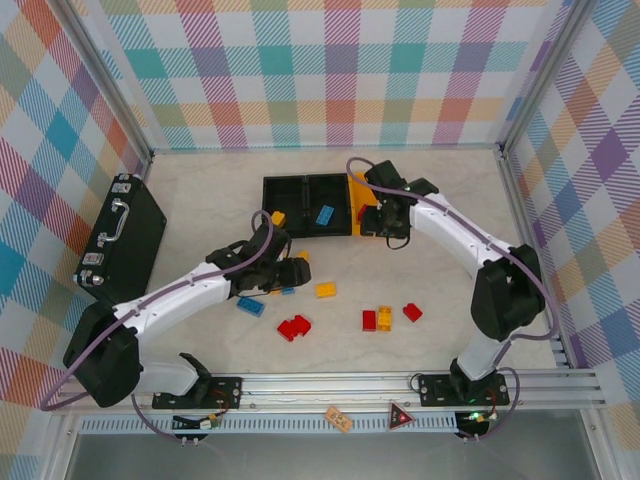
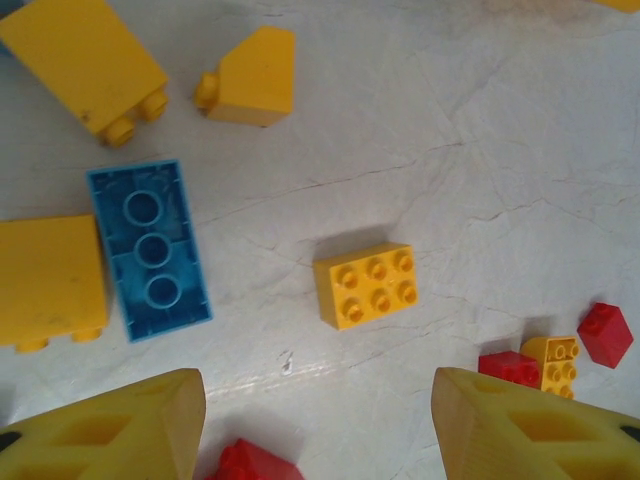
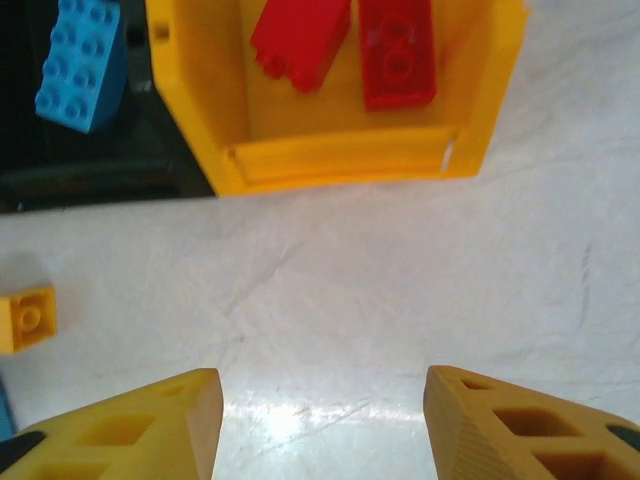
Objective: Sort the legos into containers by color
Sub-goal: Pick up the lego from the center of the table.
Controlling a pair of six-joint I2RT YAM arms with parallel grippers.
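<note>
— How does the left gripper (image 2: 318, 390) stand?

— Its yellow plastic fingers (image 2: 120, 430), moulded with square hollows, are spread wide with nothing between them, above the white marble-veined table (image 2: 480, 150). Just far of them lies a yellow studded plastic brick (image 2: 367, 285), six round studs up. To its left a blue plastic brick (image 2: 150, 250) lies upside down, showing three hollow tubes.

— And the right gripper (image 3: 322, 385)?

— Parted too and empty, just near the glossy yellow-orange rectangular plastic bin (image 3: 340, 160), which holds two red plastic bricks (image 3: 398, 55). The black plastic bin (image 3: 100, 160) joined on its left holds one light-blue studded brick (image 3: 80, 60).

— The rest?

— Loose red, yellow and blue bricks (image 1: 369, 320) lie scattered on the table near the bins, between the two arms.
</note>
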